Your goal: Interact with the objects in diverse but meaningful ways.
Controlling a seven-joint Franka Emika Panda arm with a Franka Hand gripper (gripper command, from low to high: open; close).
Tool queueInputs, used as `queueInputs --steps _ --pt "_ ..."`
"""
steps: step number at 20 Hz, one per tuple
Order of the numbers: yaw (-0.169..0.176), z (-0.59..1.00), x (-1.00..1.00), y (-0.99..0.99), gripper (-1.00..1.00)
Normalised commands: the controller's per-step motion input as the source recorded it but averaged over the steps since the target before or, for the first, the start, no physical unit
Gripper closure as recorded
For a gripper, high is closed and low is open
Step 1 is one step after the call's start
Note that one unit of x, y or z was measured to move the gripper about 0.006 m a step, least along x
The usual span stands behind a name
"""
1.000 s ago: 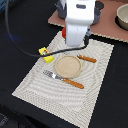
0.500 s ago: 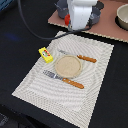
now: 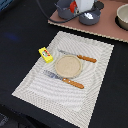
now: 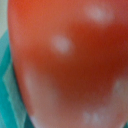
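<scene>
A red tomato [image 4: 70,60] fills the wrist view, very close and blurred. In the exterior view it shows as a red patch [image 3: 73,6] beside my white gripper [image 3: 81,8], which is shut on it at the far edge. The gripper hangs above a grey pot [image 3: 63,10] and a grey frying pan [image 3: 90,18] on a tan board [image 3: 102,31]. A yellow packet with red marks [image 3: 45,54] lies on the striped placemat [image 3: 50,95], near its edge at the exterior view's left. The sausage and the fish-like piece are out of view.
A round tan plate [image 3: 68,65] sits mid-mat between an orange-handled knife [image 3: 79,57] and an orange-handled fork [image 3: 65,79]. A pale bowl [image 3: 123,17] stands on the board at the exterior view's right. The table is black.
The arm has moved away from the placemat's far edge to the back of the table, over the pot and pan. The packet, plate and cutlery have not moved.
</scene>
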Motion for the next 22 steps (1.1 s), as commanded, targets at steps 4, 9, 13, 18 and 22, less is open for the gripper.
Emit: queueInputs --steps 4,9,13,18,22 --pt "-0.003 -0.18 0.13 0.87 1.0" --pt "0.0 -0.24 0.13 0.72 1.0" --pt "-0.017 -0.24 0.37 0.48 1.0" --pt "-0.032 -0.21 0.52 0.29 1.0" --pt "-0.036 -0.14 0.56 0.11 1.0"
